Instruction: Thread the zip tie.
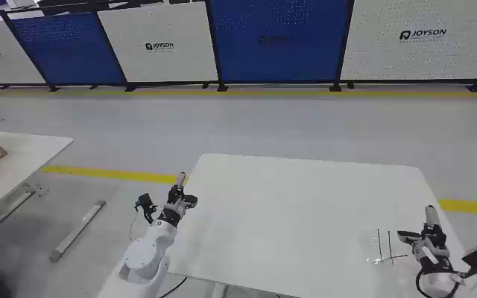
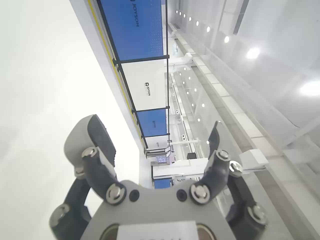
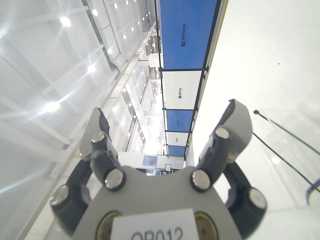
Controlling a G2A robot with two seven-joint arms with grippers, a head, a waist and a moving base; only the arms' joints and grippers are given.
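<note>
Thin black zip ties (image 1: 384,246) lie on a clear plastic sheet (image 1: 378,252) near the white table's right front corner; in the right wrist view the zip ties (image 3: 280,141) run beside the fingers on that sheet (image 3: 287,156). My right gripper (image 1: 426,227) stands just right of them, open and holding nothing, pointing at the far wall (image 3: 165,119). My left gripper (image 1: 179,188) is at the table's left edge, far from the ties, also open with nothing between its fingers (image 2: 160,133).
The white table (image 1: 298,216) is bare across its middle. Grey floor with a yellow line (image 1: 112,173) lies beyond the left edge. Blue and white partition panels (image 1: 276,41) stand far behind. Another table's corner (image 1: 22,156) is at far left.
</note>
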